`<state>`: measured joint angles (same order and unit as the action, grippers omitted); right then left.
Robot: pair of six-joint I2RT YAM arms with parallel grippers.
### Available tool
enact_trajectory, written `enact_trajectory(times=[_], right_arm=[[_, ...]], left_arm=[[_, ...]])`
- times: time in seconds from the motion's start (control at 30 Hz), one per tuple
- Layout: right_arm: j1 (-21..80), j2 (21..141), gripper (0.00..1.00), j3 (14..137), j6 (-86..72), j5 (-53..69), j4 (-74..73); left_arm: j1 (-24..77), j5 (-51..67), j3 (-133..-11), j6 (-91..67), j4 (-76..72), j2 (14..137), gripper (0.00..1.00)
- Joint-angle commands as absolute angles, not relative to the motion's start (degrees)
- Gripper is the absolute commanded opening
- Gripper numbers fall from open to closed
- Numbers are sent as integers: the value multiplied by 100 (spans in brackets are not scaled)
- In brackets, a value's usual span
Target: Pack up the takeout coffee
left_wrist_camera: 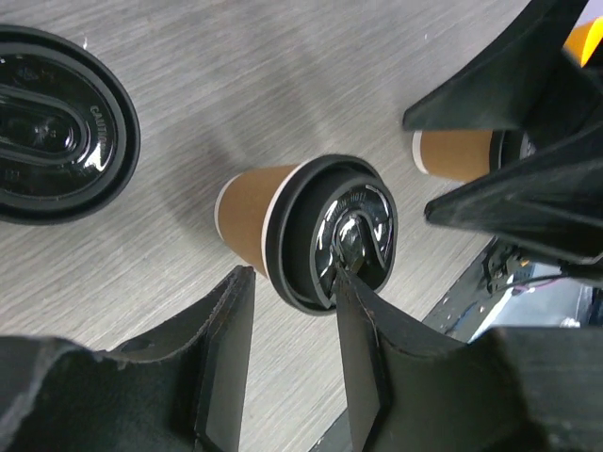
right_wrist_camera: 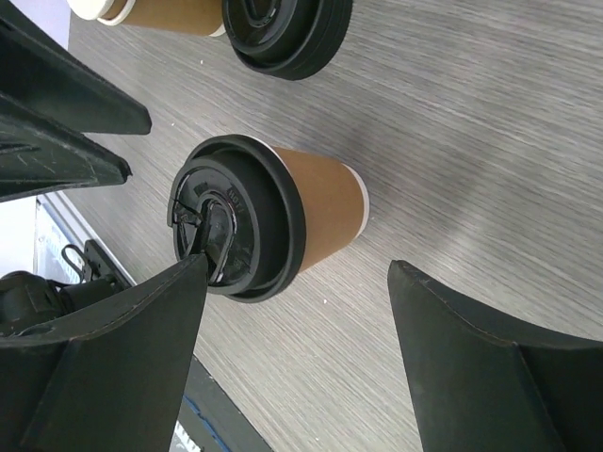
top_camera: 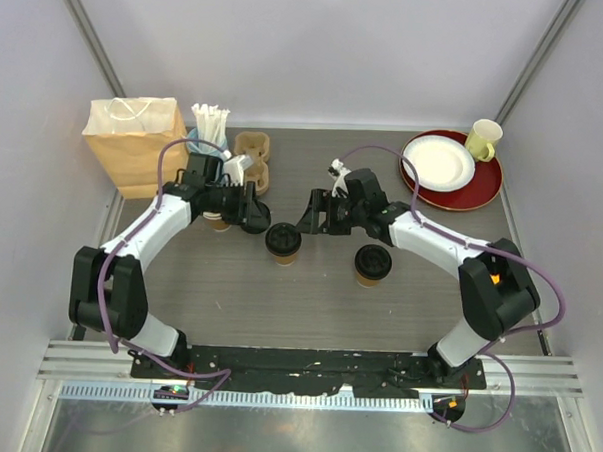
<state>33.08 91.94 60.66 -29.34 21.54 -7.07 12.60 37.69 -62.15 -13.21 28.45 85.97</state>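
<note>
One kraft-paper coffee cup with a black lid [top_camera: 283,242] stands at the table's middle, between my two grippers. It also shows in the left wrist view [left_wrist_camera: 250,212] and the right wrist view [right_wrist_camera: 320,202]. My left gripper [top_camera: 257,219] is open and empty, its tips [left_wrist_camera: 292,278] just short of the lid. My right gripper [top_camera: 312,218] is open and empty, its tips [right_wrist_camera: 297,268] beside the same cup. A second lidded cup [top_camera: 372,264] stands to the right, under my right forearm. A third brown cup [top_camera: 217,222] is partly hidden under my left gripper.
A brown paper bag [top_camera: 135,144] stands at the back left. Next to it are a light-blue cup of white straws [top_camera: 208,127] and a cardboard cup carrier [top_camera: 253,154]. A red tray [top_camera: 488,184] holds a white plate [top_camera: 439,162] and a pale-yellow mug [top_camera: 483,139] at the back right.
</note>
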Motion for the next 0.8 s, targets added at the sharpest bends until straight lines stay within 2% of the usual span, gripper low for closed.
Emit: enact_trajectory(times=[0.0,0.23,0.77], right_arm=[[3454,9333,82,6311,-3278,2232,-27],[3524,9624,78,6354,-3393,2232,290],[3595,9879,70,6311,-3560,2373,501]], left_arm=[[1230,3841,-6082,-2003,2066,8499,42],[1099,3806,-5740,-2302,1811,8525,36],[1046,4324,-5335,-2873,1564,8736,33]])
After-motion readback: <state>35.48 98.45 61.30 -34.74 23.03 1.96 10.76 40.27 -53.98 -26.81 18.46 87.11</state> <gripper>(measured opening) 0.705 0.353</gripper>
